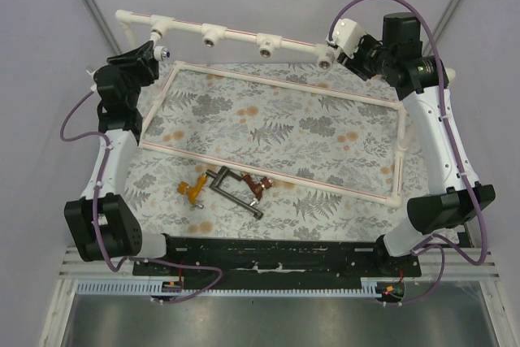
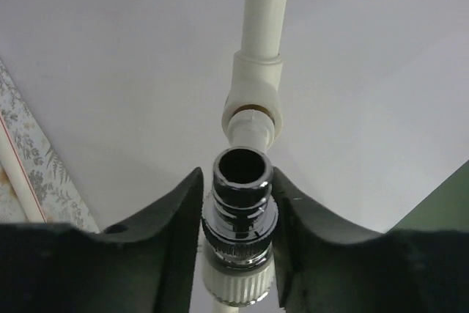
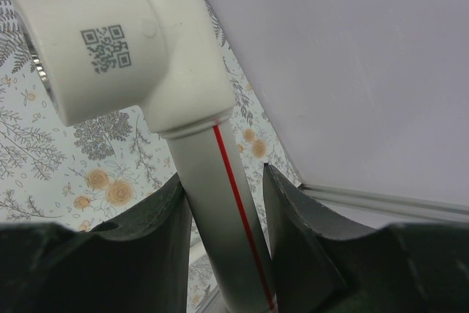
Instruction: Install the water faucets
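Observation:
My left gripper is shut on the white faucet by its chrome spout. It holds the faucet at the leftmost tee socket of the white pipe rail, with the faucet's white stem at the metal-ringed opening. My right gripper is shut on the rail's right end, its jaws around the red-striped pipe just below a tee. The orange-yellow faucet, the larger dark grey faucet and the red-brown faucet lie together on the mat near the front.
A rectangular frame of thin white pipes lies on the flower-patterned mat. Three more tee sockets along the rail stand open. Pale walls close in behind the rail and at both sides.

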Controlling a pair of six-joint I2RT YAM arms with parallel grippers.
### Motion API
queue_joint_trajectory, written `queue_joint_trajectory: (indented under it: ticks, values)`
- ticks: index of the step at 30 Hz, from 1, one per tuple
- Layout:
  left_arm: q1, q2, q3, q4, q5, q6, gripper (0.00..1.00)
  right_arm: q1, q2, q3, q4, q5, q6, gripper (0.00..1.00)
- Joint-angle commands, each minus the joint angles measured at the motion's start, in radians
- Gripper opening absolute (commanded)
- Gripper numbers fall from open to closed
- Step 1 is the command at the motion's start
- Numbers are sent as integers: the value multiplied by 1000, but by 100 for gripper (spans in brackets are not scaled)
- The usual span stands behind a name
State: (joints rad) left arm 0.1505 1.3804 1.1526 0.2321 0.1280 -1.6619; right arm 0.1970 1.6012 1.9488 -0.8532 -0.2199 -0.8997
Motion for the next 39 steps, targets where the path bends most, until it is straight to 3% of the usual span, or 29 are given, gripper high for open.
queue_joint_trajectory:
  ticks: [1,3,5,9,14,20,23,27,31,34,39]
  values:
    - [11,20,39,104,42,124,39,9,11,-28,-27,40,93,0]
    - [21,35,47,125,77,267,31,9,9,-30,-27,42,91,0]
    - [24,49,65,104,126,426,28,9,9,-33,-27,45,91,0]
    - [24,52,157,-63,191,930,20,9,8,-30,-27,42,90,0]
    - [5,-20,188,-203,73,1596,14,9,8,-28,-27,40,91,0]
    - [-137,-101,53,-99,-77,2392,15,10,17,-22,-26,28,99,0]
    - [-226,-104,16,-56,-123,2597,28,15,20,-21,-26,24,99,0]
    - [-232,-125,6,-13,-123,2589,44,15,20,-19,-24,27,101,0]
    - [-232,-158,15,19,-169,2434,68,16,23,-13,-24,22,104,0]
    - [-218,-190,62,-17,-177,2216,84,16,25,-13,-24,20,104,0]
    - [-178,-251,140,-63,-149,1758,94,18,28,-10,-24,17,105,0]
